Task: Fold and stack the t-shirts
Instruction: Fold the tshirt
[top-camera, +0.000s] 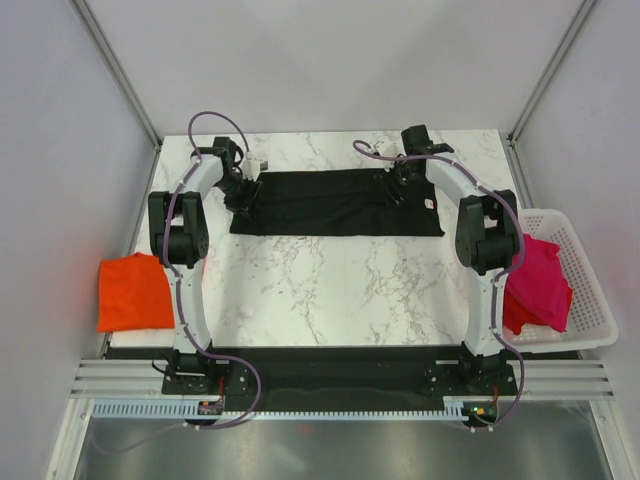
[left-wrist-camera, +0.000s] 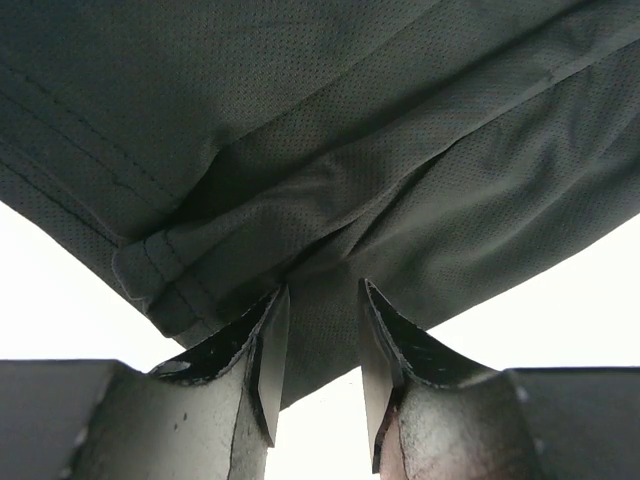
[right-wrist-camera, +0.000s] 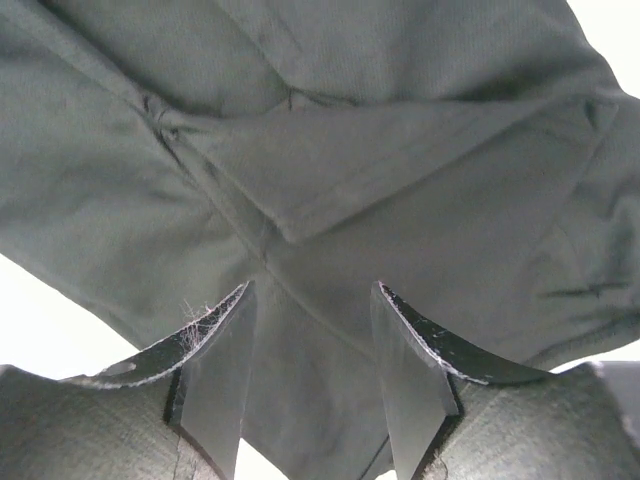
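The black t-shirt lies as a wide folded strip across the far middle of the table, its small white neck label near the right end. My left gripper is at the strip's left end. In the left wrist view it is open, with the shirt's hemmed edge between the jaws. My right gripper is over the right part. In the right wrist view it is open astride a fold of black cloth. The orange t-shirt lies folded at the left. The magenta-pink t-shirt sits bunched in the basket.
A white slatted plastic basket stands at the right edge of the table. The table top is white marble. Grey walls and metal frame posts close in the far side and both sides. Both arm bases are bolted at the near edge.
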